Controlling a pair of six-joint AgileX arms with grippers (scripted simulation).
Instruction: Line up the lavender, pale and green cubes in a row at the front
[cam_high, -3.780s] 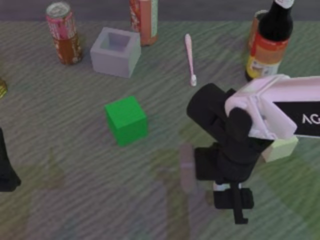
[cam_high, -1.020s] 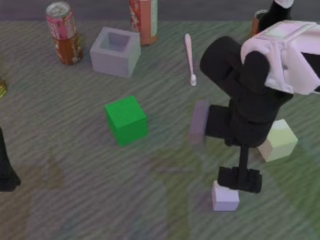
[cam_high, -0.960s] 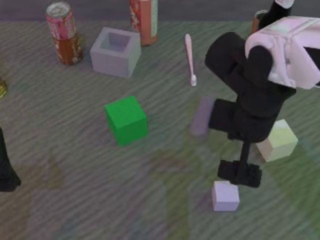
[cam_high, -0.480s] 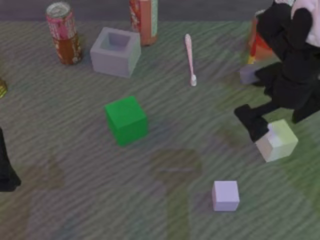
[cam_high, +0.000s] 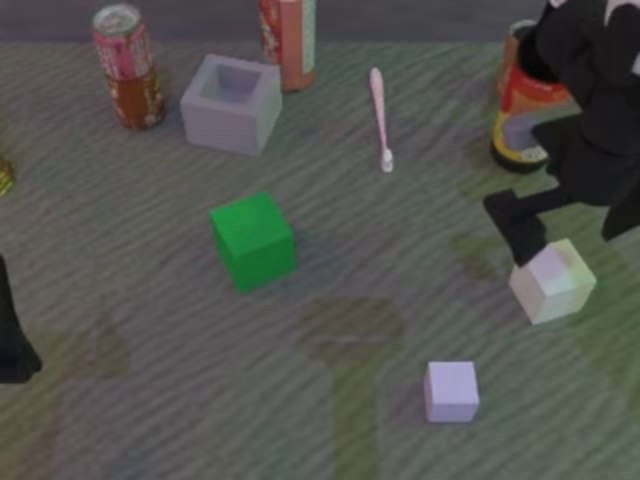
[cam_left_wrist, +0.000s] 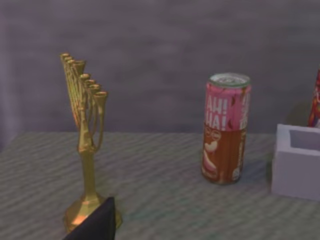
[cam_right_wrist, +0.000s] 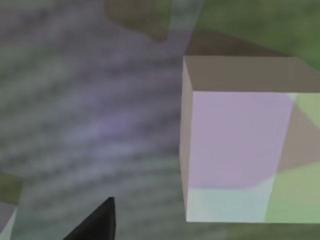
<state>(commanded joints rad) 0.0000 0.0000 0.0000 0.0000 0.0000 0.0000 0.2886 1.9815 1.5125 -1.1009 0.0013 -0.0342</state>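
Left arm (cam_high: 12, 340): parked at the table's left edge, mostly cut off in the top view; whether its jaws were open or closed could not be told. Its wrist view showed only one dark fingertip, with a gold candelabrum (cam_left_wrist: 86, 145) just beyond it and a pink soda can (cam_left_wrist: 225, 128) farther off. Only a corner of the grey-lavender box (cam_left_wrist: 297, 161) entered that view.

Centre of the table: the green cube (cam_high: 252, 240) sat well apart from both grippers, with the hollow box behind it. An orange carton (cam_high: 288, 38), cut off at the far edge, stood beside the box. A pink toothbrush (cam_high: 380, 118) lay between the carton and the right arm.

Front: the lavender cube (cam_high: 451, 391) rested alone, near the right gripper's side but clear of it.

Right gripper (cam_high: 522, 238): it hung at the far-left corner of the pale cube (cam_high: 552, 281), one dark finger close against the cube's top edge. Contact could not be confirmed, nor the state of the jaws. The arm hid most of a dark bottle (cam_high: 525, 110) behind it.
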